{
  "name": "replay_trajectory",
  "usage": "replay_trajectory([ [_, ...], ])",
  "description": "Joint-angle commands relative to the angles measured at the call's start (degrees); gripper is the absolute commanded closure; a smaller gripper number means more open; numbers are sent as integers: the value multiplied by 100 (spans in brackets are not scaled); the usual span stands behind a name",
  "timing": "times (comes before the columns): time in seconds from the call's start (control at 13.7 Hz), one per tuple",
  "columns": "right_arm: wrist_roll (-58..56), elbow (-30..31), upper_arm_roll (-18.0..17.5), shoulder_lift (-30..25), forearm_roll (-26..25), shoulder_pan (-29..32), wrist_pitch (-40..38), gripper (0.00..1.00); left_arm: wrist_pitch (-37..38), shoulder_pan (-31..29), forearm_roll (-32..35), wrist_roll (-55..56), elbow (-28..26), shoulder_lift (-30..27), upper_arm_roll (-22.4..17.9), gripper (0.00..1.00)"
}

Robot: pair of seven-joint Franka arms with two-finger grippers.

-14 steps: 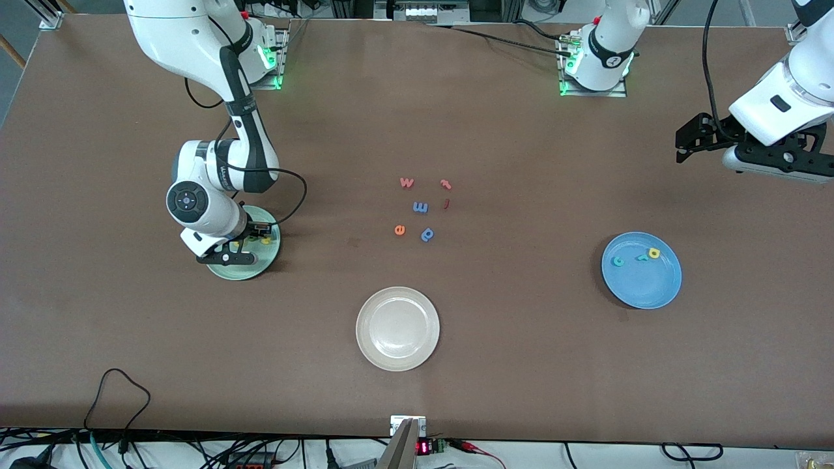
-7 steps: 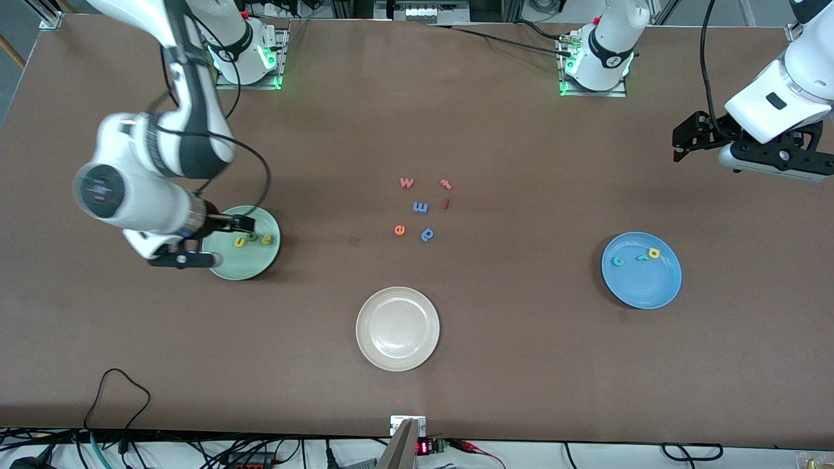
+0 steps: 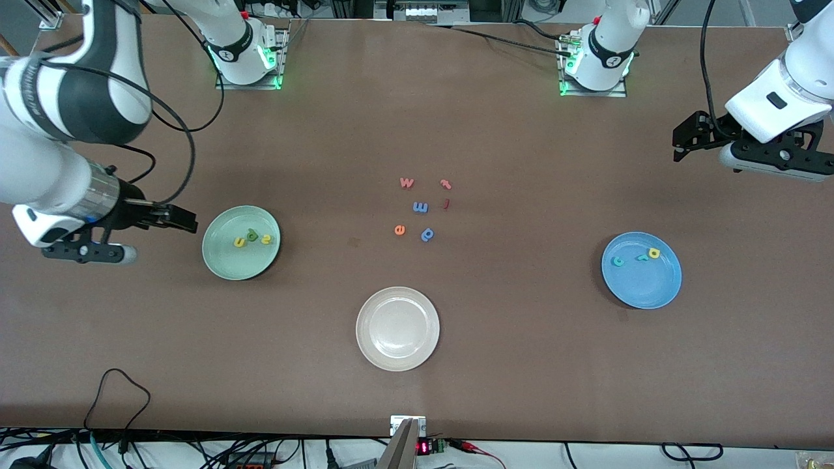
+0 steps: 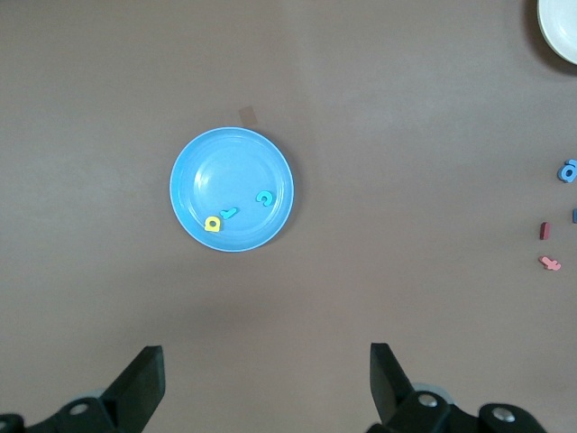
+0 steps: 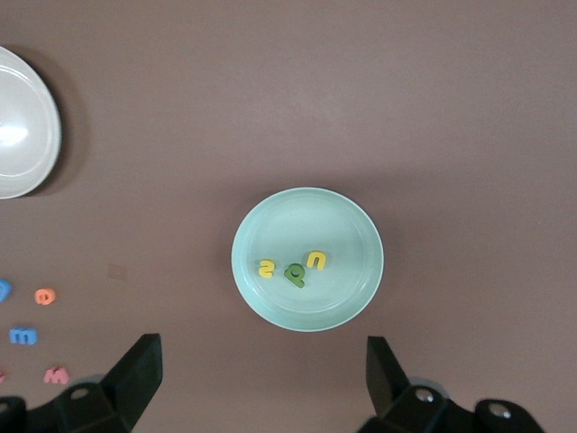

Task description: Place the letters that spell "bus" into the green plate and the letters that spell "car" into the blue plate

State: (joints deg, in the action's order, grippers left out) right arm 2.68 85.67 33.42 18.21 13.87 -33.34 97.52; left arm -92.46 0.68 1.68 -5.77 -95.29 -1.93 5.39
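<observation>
Three plates sit on the brown bench (image 3: 521, 365): the green plate (image 3: 225, 264) toward the right arm's end, the blue plate (image 3: 645, 290) toward the left arm's end, and a beige-white plate (image 3: 397, 355) between them, nearest the front camera. The green plate holds three letters – yellow u (image 3: 240, 242), green b (image 3: 252, 236) and yellow s (image 3: 266, 239) – in a close row. The blue plate holds three more: teal c (image 3: 617, 261), teal r (image 3: 641, 256) and yellow a (image 3: 653, 253).

The right claw (image 3: 186, 221) hangs in the air just beside the green plate, fingers spread apart and empty, its arm bent out over the bench edge. The left claw (image 3: 681, 140) waits raised at the left arm's end, also spread and empty.

Six loose letters, as far as can be made out, lie mid-bench: a pink w (image 3: 406, 183), pink t (image 3: 445, 184), a small red piece (image 3: 446, 204), blue m (image 3: 420, 207), orange e (image 3: 399, 229) and blue p-like letter (image 3: 427, 234).
</observation>
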Motion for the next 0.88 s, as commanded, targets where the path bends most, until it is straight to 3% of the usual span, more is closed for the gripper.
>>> replay_trajectory([
  [0.0, 162, -33, -1885, -624, -952, 1571, -189, 0, 114, 2, -89, 15, 107, -9, 6, 0],
  [0.07, 145, -33, -2240, -713, -1157, 1950, -189, 0, 105, 2, -89, 15, 107, -9, 6, 0],
  [0.22, -4, -33, -2532, -933, -1185, 2610, -119, 0, 96, 2, -98, 15, 107, -9, 6, 0],
  [0.37, -48, -33, -2560, -1073, -1132, 3043, -206, 0, 87, 2, -98, 15, 107, -1, 6, 0],
  [0.8, -347, -33, -2673, -1232, -1167, 3439, -576, 0, 105, -6, -115, 15, 168, 35, 6, 0],
])
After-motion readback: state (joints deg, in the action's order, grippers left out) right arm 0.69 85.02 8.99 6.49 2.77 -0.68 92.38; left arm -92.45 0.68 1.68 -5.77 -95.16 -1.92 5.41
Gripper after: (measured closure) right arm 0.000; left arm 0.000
